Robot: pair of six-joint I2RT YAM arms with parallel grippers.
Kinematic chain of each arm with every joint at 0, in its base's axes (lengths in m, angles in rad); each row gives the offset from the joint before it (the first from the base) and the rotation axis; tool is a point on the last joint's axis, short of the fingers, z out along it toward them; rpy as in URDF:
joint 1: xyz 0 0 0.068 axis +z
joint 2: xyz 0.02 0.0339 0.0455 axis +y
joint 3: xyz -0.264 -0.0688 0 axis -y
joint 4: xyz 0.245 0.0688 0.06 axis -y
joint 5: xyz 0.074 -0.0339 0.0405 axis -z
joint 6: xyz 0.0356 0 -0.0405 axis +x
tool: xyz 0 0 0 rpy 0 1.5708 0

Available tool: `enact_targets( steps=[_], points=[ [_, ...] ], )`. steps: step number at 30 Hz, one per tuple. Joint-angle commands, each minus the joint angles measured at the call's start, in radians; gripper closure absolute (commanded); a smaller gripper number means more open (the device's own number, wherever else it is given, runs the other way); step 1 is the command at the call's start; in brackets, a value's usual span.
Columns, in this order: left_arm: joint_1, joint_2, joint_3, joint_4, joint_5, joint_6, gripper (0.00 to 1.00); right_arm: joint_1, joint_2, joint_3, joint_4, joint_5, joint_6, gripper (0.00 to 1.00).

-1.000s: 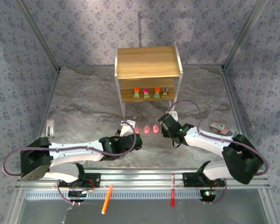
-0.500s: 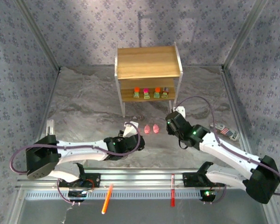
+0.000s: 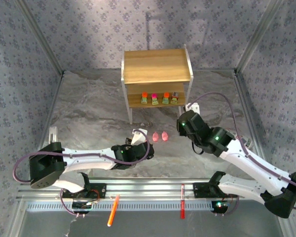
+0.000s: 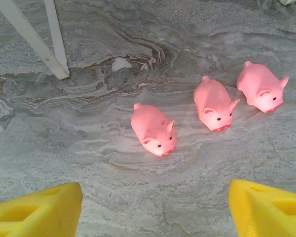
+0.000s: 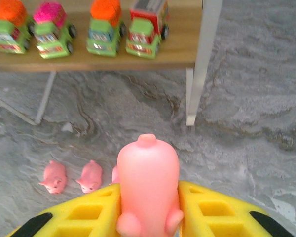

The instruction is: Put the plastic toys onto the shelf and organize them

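My right gripper [image 5: 148, 210] is shut on a pink pig [image 5: 148, 182], held above the table in front of the shelf [image 3: 157, 66]; it sits near the shelf's right legs [image 3: 184, 118]. Several yellow-green toy trucks [image 5: 104, 27] stand in a row on the lower board [image 5: 89, 59]. Three pink pigs [image 4: 153, 129] [image 4: 214, 103] [image 4: 260, 90] lie on the table ahead of my left gripper [image 4: 155, 212], which is open, its yellow fingers [image 4: 37, 212] clear of them. From above, two pigs [image 3: 156, 136] [image 3: 164, 136] show beside the left gripper [image 3: 138, 139].
The shelf's white legs [image 4: 34, 42] [image 5: 203, 64] stand close to both grippers. The top board [image 3: 157, 64] is bare. An orange pen [image 3: 113, 210] and a red pen [image 3: 182, 207] lie on the front rail. Patterned walls enclose the table.
The right arm has carried its pig up and away from the other pigs, towards the shelf's right side. The left gripper's jaws have spread wider.
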Motion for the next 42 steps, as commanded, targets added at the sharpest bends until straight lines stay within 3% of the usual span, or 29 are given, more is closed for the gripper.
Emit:
enact_targets(
  steps=[1, 19, 30, 42],
  points=[
    [-0.008, -0.003, 0.018, 0.003, -0.01, 0.007, 0.23, 0.009, 0.008, 0.088, -0.063, 0.037, -0.05, 0.69],
    [-0.027, -0.057, -0.009, -0.011, -0.038, 0.037, 0.22, -0.006, 0.22, 0.489, -0.123, 0.072, -0.199, 0.69],
    [-0.049, -0.099, -0.041, -0.025, -0.067, 0.032, 0.21, -0.114, 0.392, 0.705, -0.15, 0.012, -0.258, 0.69],
    [-0.059, -0.142, -0.075, -0.019, -0.073, 0.035, 0.2, -0.208, 0.503, 0.825, -0.177, -0.02, -0.291, 0.68]
  ],
)
